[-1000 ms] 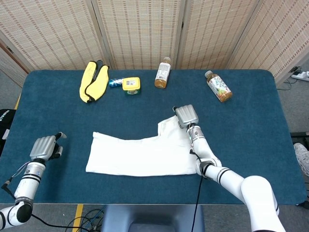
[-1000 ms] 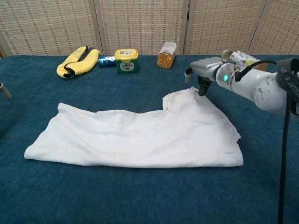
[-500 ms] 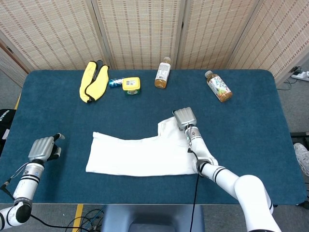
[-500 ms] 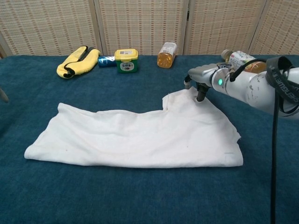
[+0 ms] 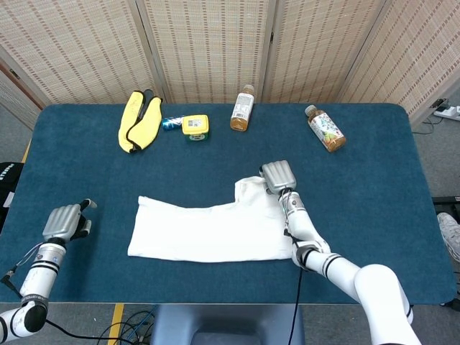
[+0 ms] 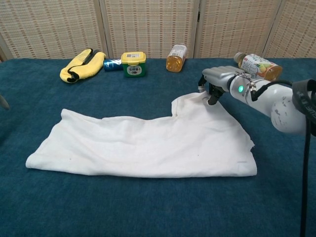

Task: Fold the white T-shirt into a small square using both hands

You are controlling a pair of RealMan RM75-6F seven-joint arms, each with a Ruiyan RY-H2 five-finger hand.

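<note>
Right hand (image 6: 216,81) on shirt (image 6: 143,143) corner
We see its fingers (image 6: 213,96) pinching the raised far corner; left hand (image 5: 63,222) sits well apart, fingers curled on nothing.

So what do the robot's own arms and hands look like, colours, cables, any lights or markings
Both arms are glossy white with black bands at the joints. The right hand and left hand are silver-grey metal with dark fingertips. A small green light glows on the right wrist in the chest view, and a black cable runs along the right forearm. No lettering is readable.
</note>
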